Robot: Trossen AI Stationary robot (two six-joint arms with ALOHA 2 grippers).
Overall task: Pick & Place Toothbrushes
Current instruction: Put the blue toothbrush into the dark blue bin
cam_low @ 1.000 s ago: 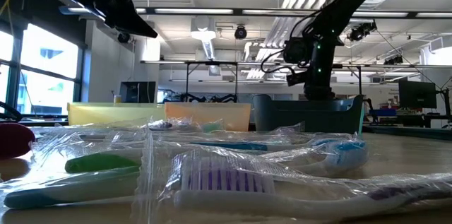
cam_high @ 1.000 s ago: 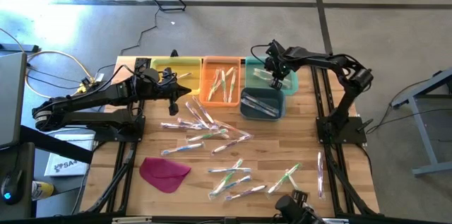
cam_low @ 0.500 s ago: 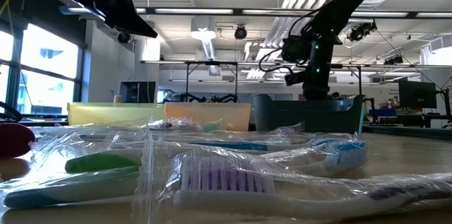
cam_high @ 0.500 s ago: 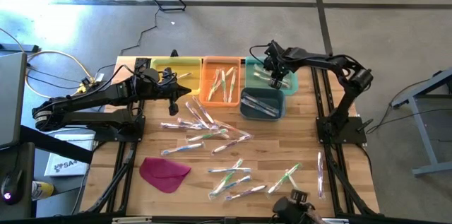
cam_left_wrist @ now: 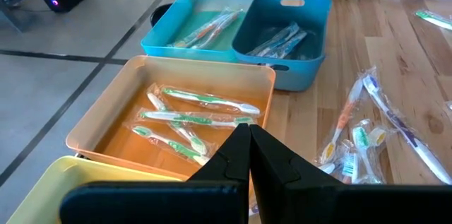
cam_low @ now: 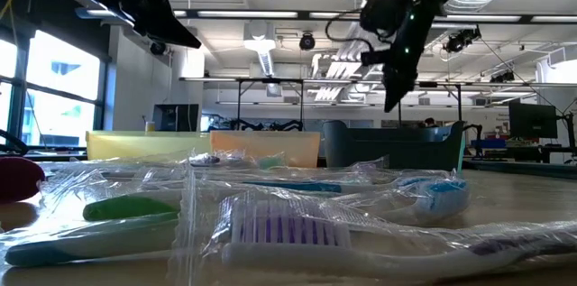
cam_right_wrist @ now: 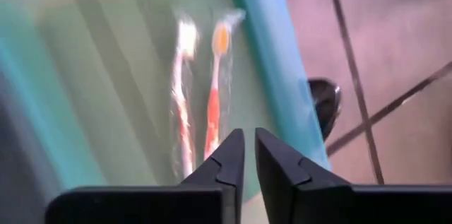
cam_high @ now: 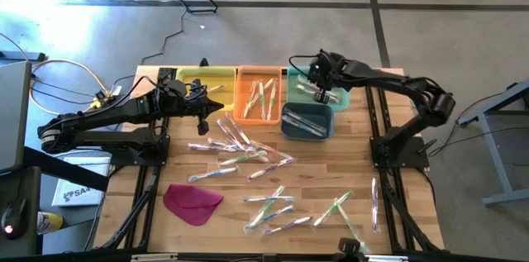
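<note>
High view first: the right gripper (cam_high: 322, 88) hangs over the light teal bin (cam_high: 343, 97) at the back of the table, and nothing shows between its fingers, so it looks empty-handed. Plenty of toothbrushes (cam_high: 248, 156) lie scattered over the wooden table (cam_high: 314, 171), with more down front and one stray by the right edge (cam_high: 374, 200). The left gripper (cam_high: 201, 113) sits parked near the yellow bin (cam_high: 186, 74), clamped shut on nothing. My worry is the loose pile – wrappers overlap, so a grab there could drag a neighbour along or pinch only film. Low view: glossy wrapped brushes (cam_low: 288, 232) fill the foreground, crinkled plastic everywhere – slippery stuff, a handle could slide out mid-carry. The right gripper (cam_low: 397, 96) is well above the dark bin (cam_low: 397, 146), so bumping that wall on the way out looks unlikely but possible. Left wrist view: closed fingers (cam_left_wrist: 248, 155) point toward the orange bin (cam_left_wrist: 106, 121), which holds green brushes (cam_left_wrist: 205, 100), while the two blue bins (cam_left_wrist: 233, 44) hold others; sorting seems colour-based, so a misread handle lands in the wrong bin. Right wrist view: fingers (cam_right_wrist: 224, 160) nearly together with a thin gap, nothing in them, above two orange-ish brushes (cam_right_wrist: 215, 104) lying in the teal bin.
</note>
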